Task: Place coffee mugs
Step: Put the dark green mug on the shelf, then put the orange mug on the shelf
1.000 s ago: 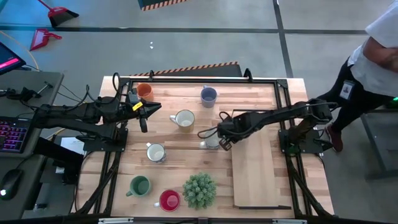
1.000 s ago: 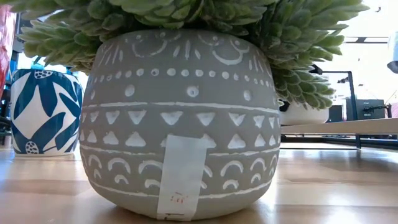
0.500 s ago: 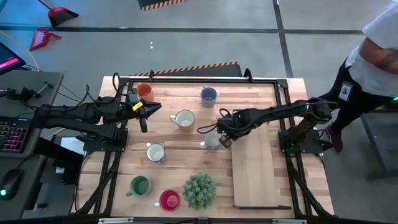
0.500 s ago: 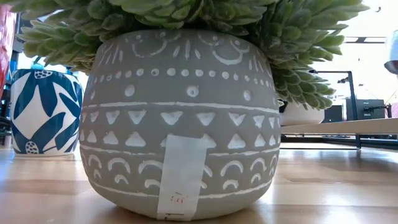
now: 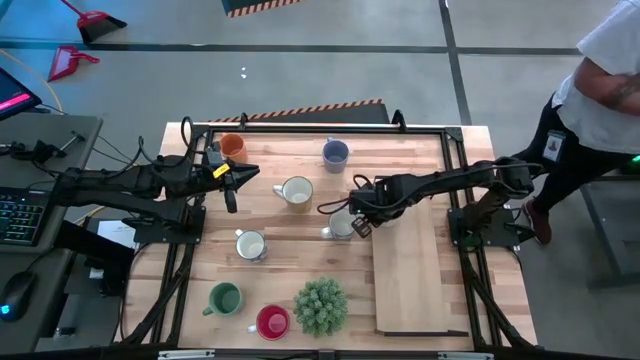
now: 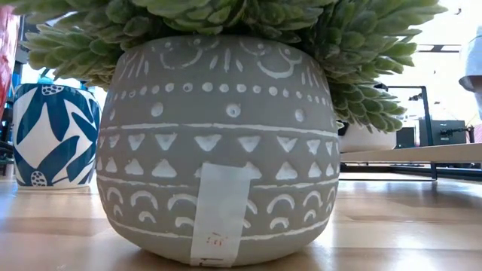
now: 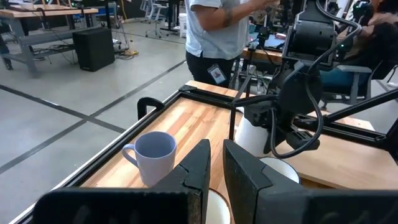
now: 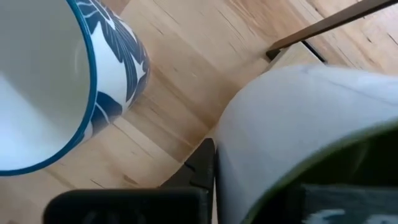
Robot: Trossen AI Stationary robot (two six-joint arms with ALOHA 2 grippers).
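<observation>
The right gripper (image 5: 352, 218) sits over a small white ceramic mug (image 5: 341, 227) at the wooden table's (image 5: 400, 150) middle, touching the pale wooden board (image 5: 410, 270); whether its jaws grip it I cannot tell. The left gripper (image 5: 233, 186) (jaws nearly together, empty) hovers near the orange ceramic mug (image 5: 232, 147).
</observation>
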